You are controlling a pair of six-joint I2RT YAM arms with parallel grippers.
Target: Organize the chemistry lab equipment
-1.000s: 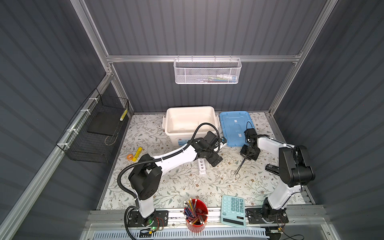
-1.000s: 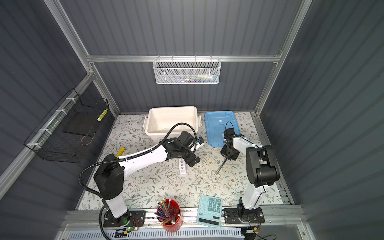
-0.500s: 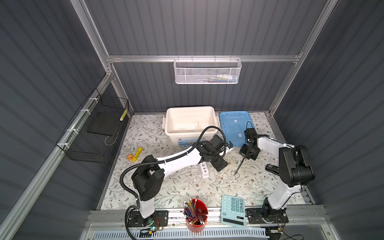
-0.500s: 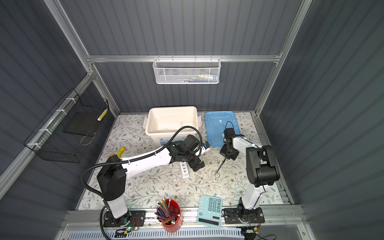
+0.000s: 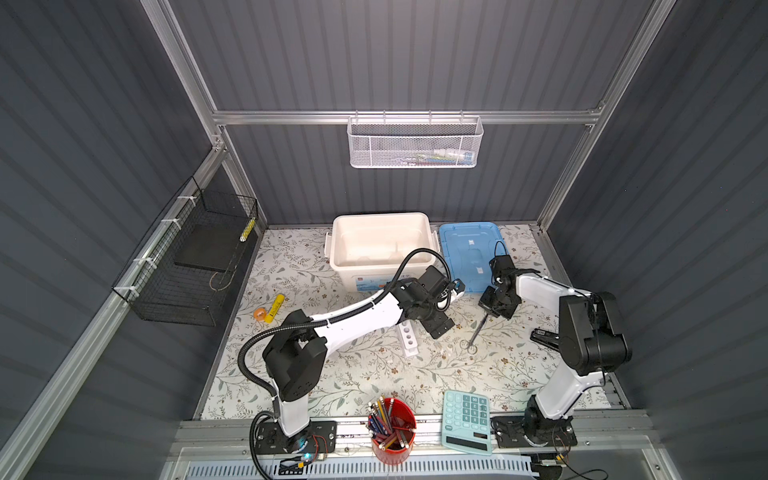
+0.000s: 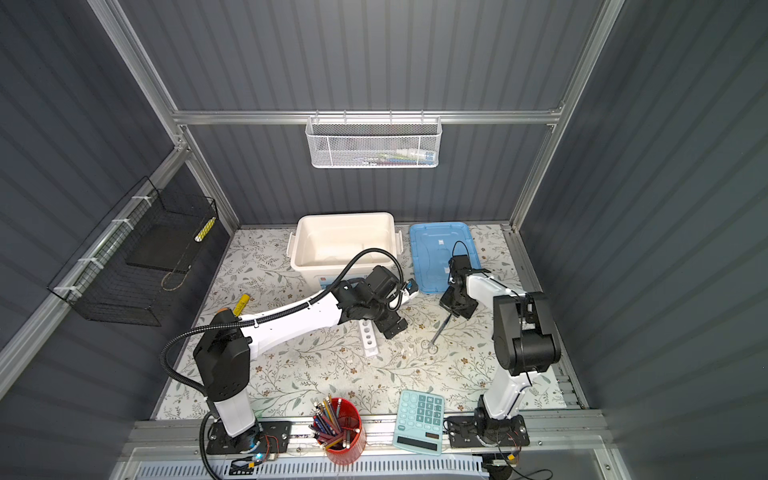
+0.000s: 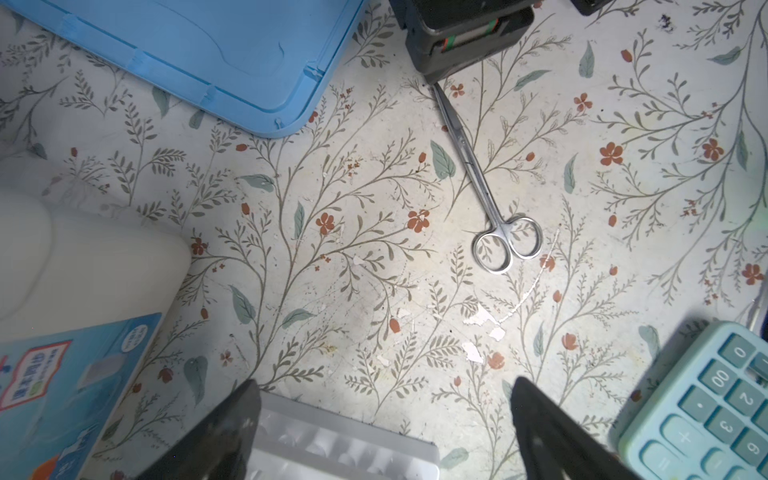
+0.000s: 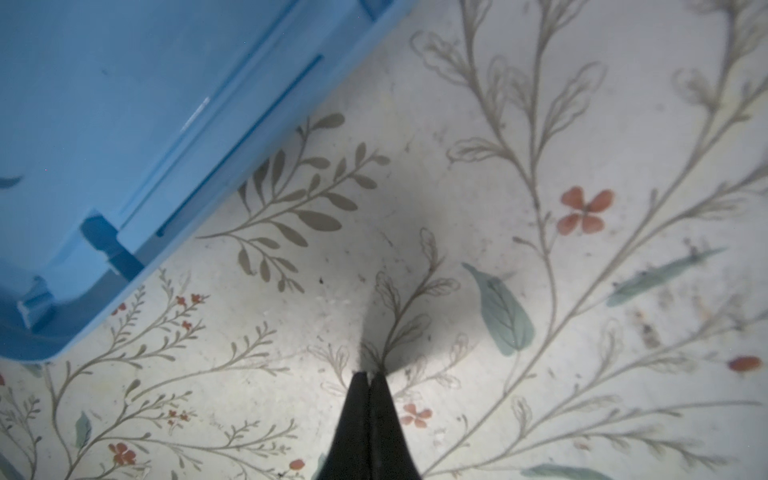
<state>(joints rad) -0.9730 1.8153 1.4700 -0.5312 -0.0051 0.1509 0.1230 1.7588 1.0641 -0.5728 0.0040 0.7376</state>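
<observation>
A narrow white rack (image 5: 408, 338) with round holes lies mid-table in both top views. My left gripper (image 5: 424, 324) hovers open over its far end. In the left wrist view the rack (image 7: 340, 440) sits between the two spread fingers (image 7: 232, 419). Thin silver scissors (image 5: 477, 330) lie flat to the rack's right, rings toward the front. The blade end of the scissors (image 7: 478, 174) runs under my right gripper (image 5: 492, 309) and is hidden there. In the right wrist view that gripper (image 8: 369, 376) is shut, tips down at the mat, with no metal showing between them.
A white bin (image 5: 340, 249) and a blue lid (image 5: 469, 249) stand at the back. A red cup of pencils (image 5: 390, 428) and a teal calculator (image 5: 465, 419) sit at the front edge. A yellow marker (image 5: 275, 307) lies at the left, below a black wire basket (image 5: 187, 257).
My left gripper has barely moved, staying open. My right gripper has closed fully at the scissors' blade end; the scissors have not moved.
</observation>
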